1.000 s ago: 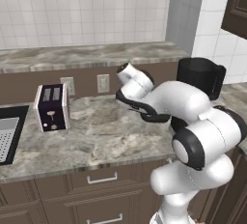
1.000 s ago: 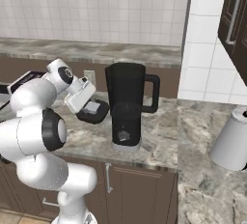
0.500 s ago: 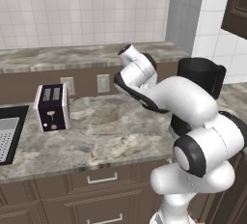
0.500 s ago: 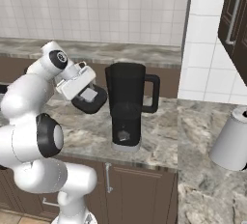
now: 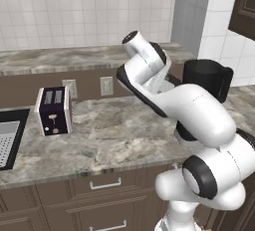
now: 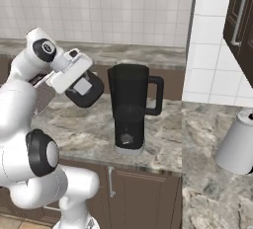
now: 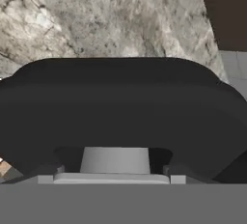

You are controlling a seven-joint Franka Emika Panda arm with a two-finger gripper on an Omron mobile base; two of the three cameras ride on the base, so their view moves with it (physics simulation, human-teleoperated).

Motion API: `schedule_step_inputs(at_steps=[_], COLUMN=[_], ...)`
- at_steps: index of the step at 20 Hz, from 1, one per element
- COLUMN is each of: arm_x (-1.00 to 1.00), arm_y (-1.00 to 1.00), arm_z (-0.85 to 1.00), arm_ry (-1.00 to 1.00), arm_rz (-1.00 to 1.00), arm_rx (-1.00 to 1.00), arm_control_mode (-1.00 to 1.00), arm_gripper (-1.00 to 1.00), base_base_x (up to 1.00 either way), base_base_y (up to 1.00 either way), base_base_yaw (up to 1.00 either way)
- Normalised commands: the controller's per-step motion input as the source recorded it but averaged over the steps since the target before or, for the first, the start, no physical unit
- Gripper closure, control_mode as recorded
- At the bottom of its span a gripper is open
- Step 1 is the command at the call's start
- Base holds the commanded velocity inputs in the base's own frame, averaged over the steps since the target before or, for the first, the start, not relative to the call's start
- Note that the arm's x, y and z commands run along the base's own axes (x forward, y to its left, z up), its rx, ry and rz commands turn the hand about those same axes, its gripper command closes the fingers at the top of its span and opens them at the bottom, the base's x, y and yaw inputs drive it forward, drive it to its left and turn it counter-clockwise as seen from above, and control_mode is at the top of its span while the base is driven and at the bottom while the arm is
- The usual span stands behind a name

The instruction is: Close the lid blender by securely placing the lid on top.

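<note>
Lid held in the air beside the blender

Gripper [image 6: 79, 82] is clamped on the lid [image 6: 85, 89] — a flat black rounded-square cap with a grey square at its centre — and carries it clear of the counter [image 6: 89, 129], tilted so its grey centre faces outward and up. In the hand view the lid [image 7: 120, 107] spreads wide and dark across the middle, its grey centre block at the bottom, with the mottled stone of the counter [image 7: 120, 15] behind it.

Seen from the right base view, the lid sits just to the left of the blender [image 6: 131, 107], level with the upper part of the jug and not touching it. The blender stands upright on the counter, its jug mouth uncovered, its side handle pointing away from the lid, its black base on a light grey foot.

From the left base view the blender [image 5: 206, 78] shows past the arm, and a two-slot toaster [image 5: 52, 110] stands well apart from it, toward the sink [image 5: 7, 140]. On the far side of the blender from the lid, round the counter's corner, stands a grey kettle [image 6: 237, 144].
</note>
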Motion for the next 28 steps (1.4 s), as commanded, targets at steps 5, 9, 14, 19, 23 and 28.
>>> schedule_step_inputs(at_steps=[5, 9, 14, 19, 23, 28], arm_x=[-0.26, -0.05, 0.00, 0.00, 0.00, 0.00], arm_y=[0.00, 0.00, -0.04, -0.10, -0.38, -0.46], arm_z=[0.76, 0.86, 0.97, 0.98, 0.55, 0.06], arm_ry=[-0.37, -0.28, -0.19, -0.04, 0.00, 0.00], arm_rz=[-0.01, -0.03, -0.08, -0.13, -0.10, -0.01], arm_rx=[-0.07, -0.06, -0.03, 0.00, 0.00, 0.00], arm_control_mode=[-1.00, -1.00, -1.00, -1.00, -1.00, -1.00], arm_gripper=[1.00, 1.00, 1.00, 1.00, 1.00, 1.00], base_base_x=[0.00, 0.00, 0.00, 0.00, 0.00, 0.00], base_base_y=[0.00, 0.00, 0.00, 0.00, 0.00, 0.00], base_base_yaw=[0.00, 0.00, 0.00, 0.00, 0.00, 0.00])
